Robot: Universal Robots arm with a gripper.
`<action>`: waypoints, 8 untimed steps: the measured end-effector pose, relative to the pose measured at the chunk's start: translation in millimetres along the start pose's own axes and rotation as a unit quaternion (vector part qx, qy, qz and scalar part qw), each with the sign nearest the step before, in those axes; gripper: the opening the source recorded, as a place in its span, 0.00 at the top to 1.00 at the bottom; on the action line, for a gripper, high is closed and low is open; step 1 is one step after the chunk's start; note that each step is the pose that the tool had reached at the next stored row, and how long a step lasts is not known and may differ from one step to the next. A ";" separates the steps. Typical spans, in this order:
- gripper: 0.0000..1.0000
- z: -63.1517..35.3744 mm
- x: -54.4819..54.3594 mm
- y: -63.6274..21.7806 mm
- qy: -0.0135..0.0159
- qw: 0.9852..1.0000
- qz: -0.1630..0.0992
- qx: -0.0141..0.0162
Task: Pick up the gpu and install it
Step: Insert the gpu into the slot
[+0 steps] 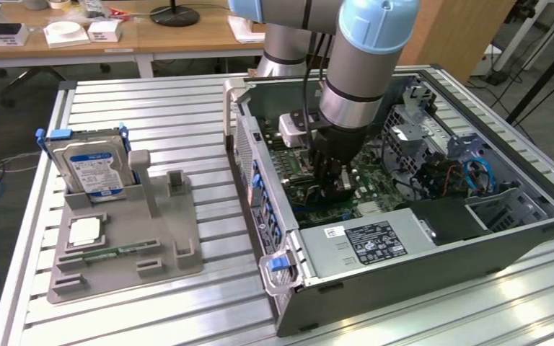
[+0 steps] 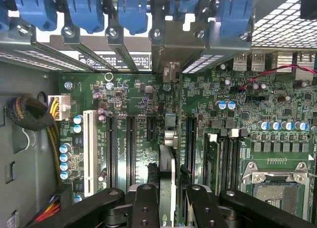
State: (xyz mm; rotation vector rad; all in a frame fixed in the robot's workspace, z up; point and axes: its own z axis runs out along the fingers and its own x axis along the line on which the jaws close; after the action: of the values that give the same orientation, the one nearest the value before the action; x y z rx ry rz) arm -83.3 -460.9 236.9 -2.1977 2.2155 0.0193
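The gripper (image 2: 167, 201) is down inside the case (image 1: 508, 238), closed on the gpu (image 2: 167, 159); the card stands edge-on over the motherboard (image 2: 277, 94), its bracket end toward the rear slots (image 2: 171, 40); judged light, stiff and fragile, it is best held by its bare upper edge, clear of components; from outside, the arm (image 1: 359, 72) hides the card; whether its connector has entered a slot cannot be made out.
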 end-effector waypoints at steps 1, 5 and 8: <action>0.74 0.0 0.0 0.0 0.000 1.000 0.000 0.000; 0.67 0.3 0.0 0.1 0.000 1.000 0.000 0.000; 0.55 0.1 0.0 0.0 0.000 1.000 0.000 0.000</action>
State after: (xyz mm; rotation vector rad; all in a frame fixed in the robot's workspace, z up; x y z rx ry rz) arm -83.2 -460.9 236.9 -2.1977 2.2154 0.0195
